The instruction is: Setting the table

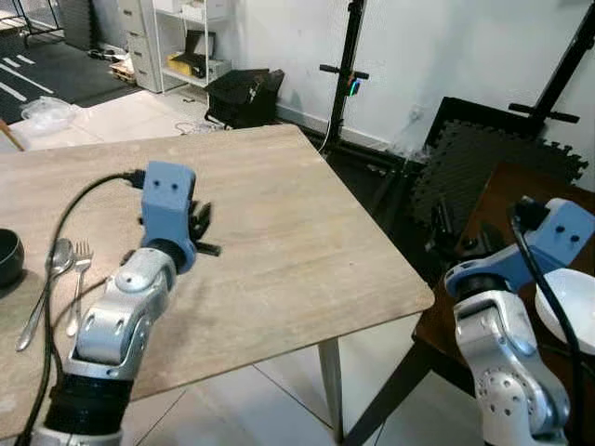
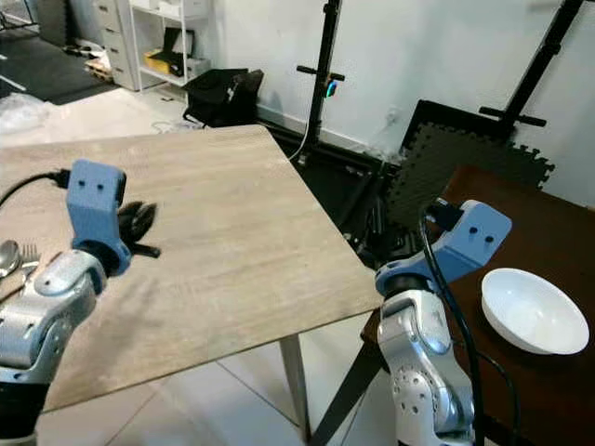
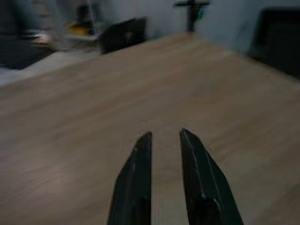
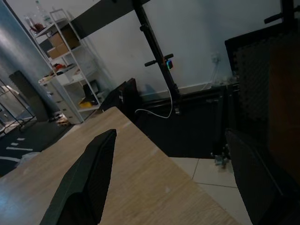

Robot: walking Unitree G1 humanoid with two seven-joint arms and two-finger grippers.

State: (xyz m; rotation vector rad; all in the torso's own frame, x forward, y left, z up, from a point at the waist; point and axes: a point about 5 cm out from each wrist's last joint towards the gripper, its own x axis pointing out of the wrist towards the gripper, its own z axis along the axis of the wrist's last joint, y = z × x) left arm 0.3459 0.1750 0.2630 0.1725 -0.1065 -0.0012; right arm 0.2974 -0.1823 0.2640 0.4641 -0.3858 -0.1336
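Above the light wooden table [image 1: 279, 214] my left gripper [image 1: 203, 232] hovers, its black fingers [image 3: 136, 178] a narrow gap apart with nothing between them. A spoon [image 1: 46, 288] and a fork [image 1: 76, 283] lie side by side near the table's left end, just left of my left forearm, next to a dark bowl [image 1: 7, 255] at the picture's edge. My right gripper [image 4: 171, 183] is wide open and empty, held off the wooden table's right corner. A white bowl [image 2: 532, 311] sits on the dark brown table [image 2: 507, 200] just right of my right arm.
A gap of tiled floor [image 2: 242, 390] separates the two tables. Black foam mats [image 1: 483, 158] lean on the far wall beside black stands [image 1: 346, 65]. A black bag [image 1: 244, 95] and white shelving [image 1: 191, 42] stand at the back left.
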